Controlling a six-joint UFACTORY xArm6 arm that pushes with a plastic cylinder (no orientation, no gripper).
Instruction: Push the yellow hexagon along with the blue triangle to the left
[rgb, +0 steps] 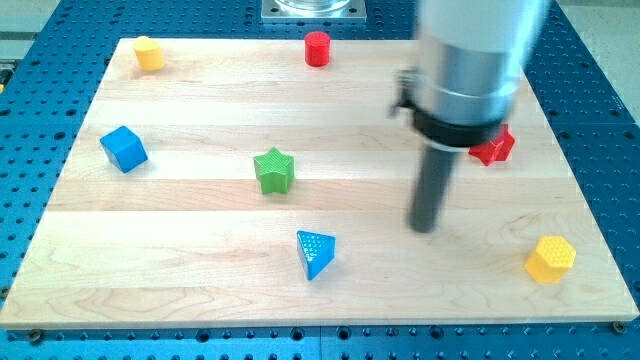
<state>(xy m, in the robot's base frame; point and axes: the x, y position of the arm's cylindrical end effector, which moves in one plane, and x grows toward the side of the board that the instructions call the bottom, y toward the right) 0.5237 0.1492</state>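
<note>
Near the view's bottom right, yellow hexagon (faceted, upright).

Triangle low centre on table, hexagon far right of it, rod tip between, star above-left.

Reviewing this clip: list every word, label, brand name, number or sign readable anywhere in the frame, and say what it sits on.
None: no readable text anywhere in the camera view.
Blocks: yellow hexagon, blue triangle, green star, blue cube and the others carry no markings.
Wooden board: bare grain only.
Arm above my tip: blurred, no label discernible.
</note>
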